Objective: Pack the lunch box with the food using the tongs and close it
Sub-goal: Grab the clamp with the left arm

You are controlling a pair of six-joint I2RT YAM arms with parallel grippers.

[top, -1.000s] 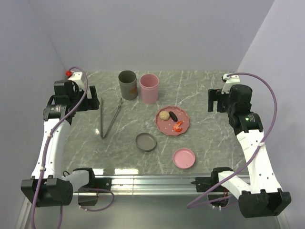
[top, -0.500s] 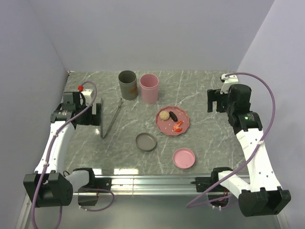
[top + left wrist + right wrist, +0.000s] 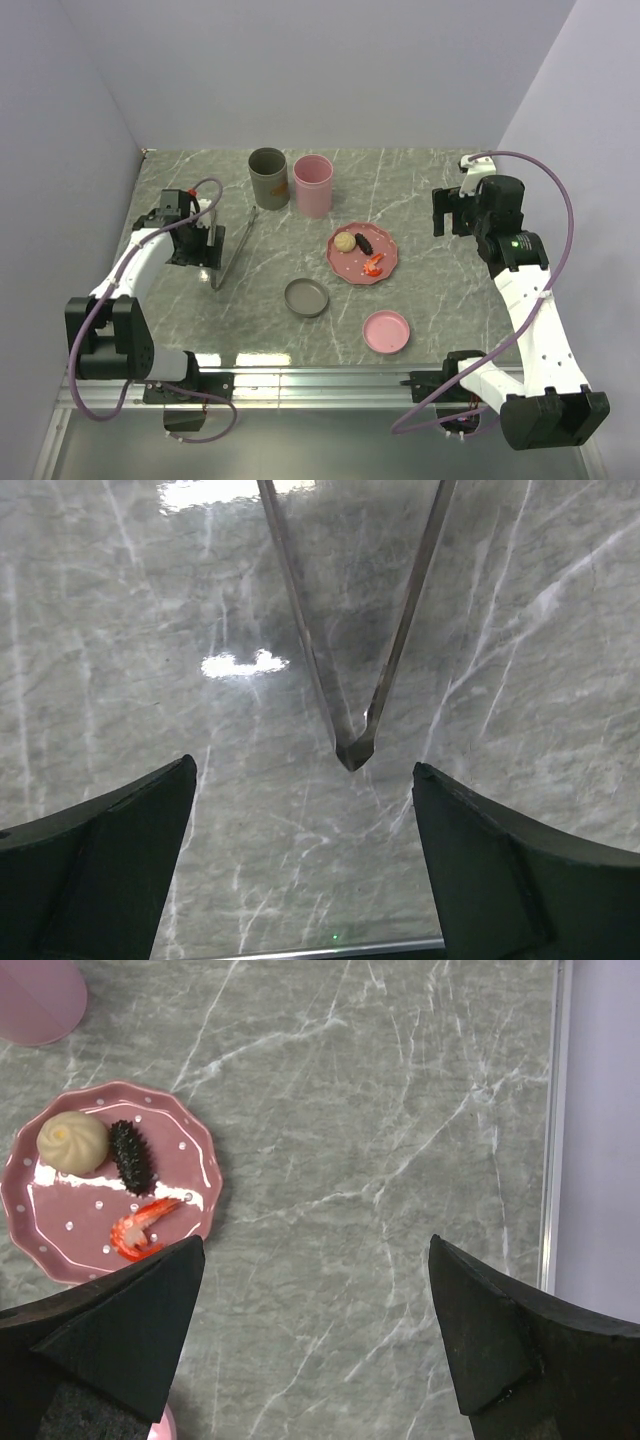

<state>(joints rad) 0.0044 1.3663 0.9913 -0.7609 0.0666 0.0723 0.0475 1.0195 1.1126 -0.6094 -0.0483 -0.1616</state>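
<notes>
The grey metal tongs (image 3: 232, 250) lie flat on the marble table, left of centre, their joined end (image 3: 352, 752) towards the near edge. My left gripper (image 3: 205, 250) hovers over that end, open, and the tip sits just ahead of its jaws (image 3: 305, 850). The food rests on a pink scalloped plate (image 3: 350, 267): a beige ball (image 3: 72, 1141), a dark oblong piece (image 3: 130, 1156) and a red-orange shrimp (image 3: 140, 1228). The lunch box's grey cup (image 3: 268, 177) and pink cup (image 3: 312, 185) stand uncovered at the back. My right gripper (image 3: 450, 213) hangs open right of the plate, holding nothing (image 3: 315, 1330).
A round grey lid (image 3: 306, 297) lies near the centre front and a round pink lid (image 3: 386, 331) to its right. The table's right edge (image 3: 548, 1160) meets the lilac wall. Walls close in the left, back and right sides.
My left arm has swung from the back left corner inward and down to the tongs' joined end. The right arm has barely moved.
</notes>
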